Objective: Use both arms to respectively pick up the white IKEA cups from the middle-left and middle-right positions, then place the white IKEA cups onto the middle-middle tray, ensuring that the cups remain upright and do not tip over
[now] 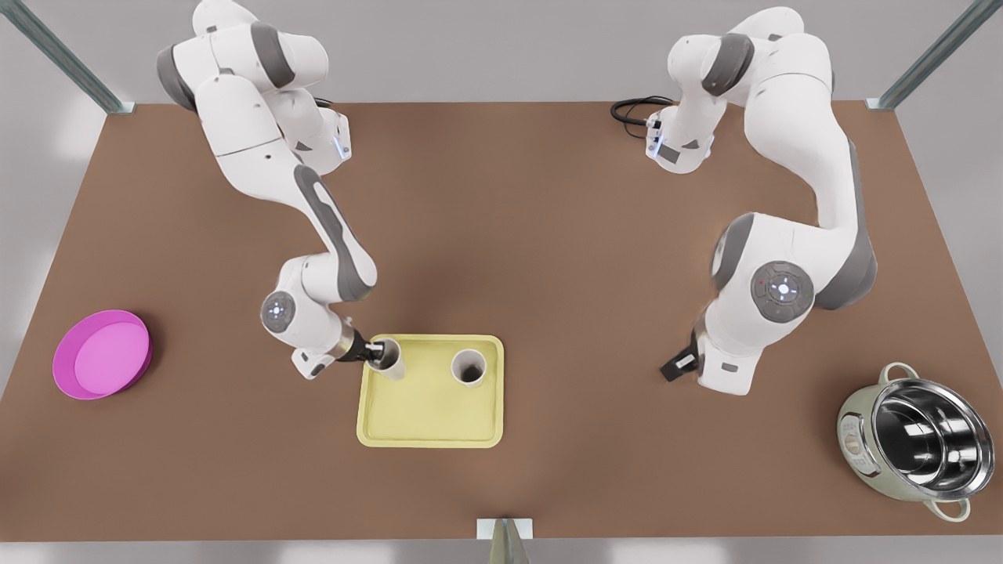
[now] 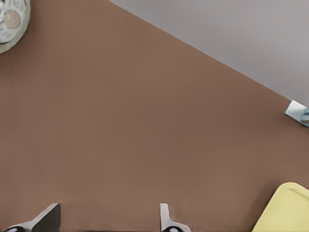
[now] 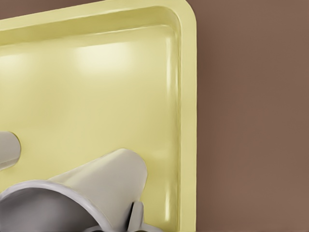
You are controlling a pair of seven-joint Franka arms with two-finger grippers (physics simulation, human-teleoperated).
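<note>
Cup in grasp: a small plain white tapered cup (image 1: 389, 356) stands upright on the flat pale yellow rectangular tray (image 1: 429, 423), at its corner nearest the right gripper (image 1: 374, 352).
Right gripper: clamped on that cup's rim; in the right wrist view one finger (image 3: 138, 213) lies against the cup wall (image 3: 104, 179), beside the tray rim (image 3: 186, 121).
Second cup: an identical white tumbler (image 1: 469, 366) stands upright on the tray, beyond the held cup from the right gripper, apart from it.
Left gripper: (image 1: 678, 363) sits high over bare brown table (image 1: 548, 235), well apart from the tray; its fingers (image 2: 166, 220) are spread, grasping nothing (image 2: 106, 222).
Farther out: a round magenta dish (image 1: 102, 354) behind the right arm; a steel-lined pot with handles (image 1: 913, 439) past the left arm.
</note>
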